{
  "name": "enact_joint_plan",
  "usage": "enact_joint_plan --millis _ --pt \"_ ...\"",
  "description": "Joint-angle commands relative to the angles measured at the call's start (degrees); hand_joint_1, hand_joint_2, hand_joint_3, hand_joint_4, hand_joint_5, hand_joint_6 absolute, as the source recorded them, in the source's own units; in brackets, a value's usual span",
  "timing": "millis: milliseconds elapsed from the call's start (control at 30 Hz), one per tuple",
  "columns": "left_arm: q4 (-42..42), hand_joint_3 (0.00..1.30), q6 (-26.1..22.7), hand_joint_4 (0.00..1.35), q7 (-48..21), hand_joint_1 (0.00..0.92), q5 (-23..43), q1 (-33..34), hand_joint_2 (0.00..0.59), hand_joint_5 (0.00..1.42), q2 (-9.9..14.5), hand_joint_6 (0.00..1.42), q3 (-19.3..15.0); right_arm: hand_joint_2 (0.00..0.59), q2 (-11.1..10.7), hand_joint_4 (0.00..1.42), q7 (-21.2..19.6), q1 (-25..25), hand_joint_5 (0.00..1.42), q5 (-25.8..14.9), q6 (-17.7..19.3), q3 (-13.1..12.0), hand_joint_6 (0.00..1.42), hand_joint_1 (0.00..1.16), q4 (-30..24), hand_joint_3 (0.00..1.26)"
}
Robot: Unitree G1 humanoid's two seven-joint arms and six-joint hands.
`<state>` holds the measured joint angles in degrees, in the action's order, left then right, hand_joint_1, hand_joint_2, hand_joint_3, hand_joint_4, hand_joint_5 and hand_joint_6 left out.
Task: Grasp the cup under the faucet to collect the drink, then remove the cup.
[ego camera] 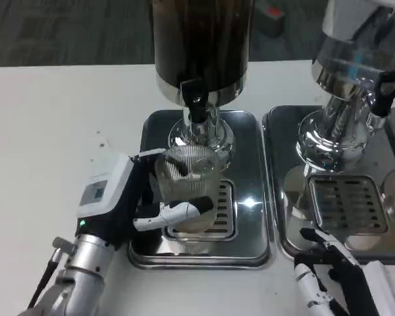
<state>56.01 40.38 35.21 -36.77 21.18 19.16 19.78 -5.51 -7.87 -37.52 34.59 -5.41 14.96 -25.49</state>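
Head view: a white table (pixel 46 131) runs back to a dark grey floor (pixel 66 29) along the top edge. Two steel trays stand side by side on it, close together, with a thin strip of table between them. The left tray (pixel 253 197) carries a dispenser (pixel 201 46) full of dark drink, its black faucet (pixel 193 95) pointing down over a slotted grate (pixel 225 210). The right tray (pixel 286 191) holds a second dispenser (pixel 359 59) with a clear tank, cut off by the top and right edges.

The cup (pixel 186 187), clear and ribbed, stands on the grate directly beneath the faucet. The left hand (pixel 141 201) is wrapped around it from the left, one finger crossing its lower front. Glare and the ribbing make it impossible to tell whether any drink is inside.

The right hand (pixel 332 276) lies low at the bottom right, near the right tray's front rim, cropped by the frame; its fingers are wide apart.

Open table lies to the left of the trays and along their front.
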Motion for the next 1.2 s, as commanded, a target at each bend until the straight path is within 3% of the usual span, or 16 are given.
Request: enact_joint_plan --millis 33,567,1200 --pt "0.7 0.67 -0.2 0.91 -0.5 0.238 -0.1 2.1 0.097 1.14 -0.6 1.42 0.7 0.456 0.1 0.1 -0.1 -0.5 0.07 0.3 -0.4 0.2 0.23 0.17 -1.2 0.21" --pt "2.2 0.5 -1.9 0.71 -4.3 0.129 1.1 2.7 0.076 0.97 -0.4 1.35 0.7 0.462 0.1 0.1 0.5 -0.2 0.09 0.1 -0.8 0.4 0.24 0.15 -1.2 0.22" --pt "-0.4 0.49 -2.9 0.57 -7.1 0.058 1.2 1.3 0.053 0.81 1.6 1.14 0.5 0.457 -0.1 0.11 0.7 1.2 0.1 -0.4 -1.0 0.5 0.26 0.15 -0.1 0.23"
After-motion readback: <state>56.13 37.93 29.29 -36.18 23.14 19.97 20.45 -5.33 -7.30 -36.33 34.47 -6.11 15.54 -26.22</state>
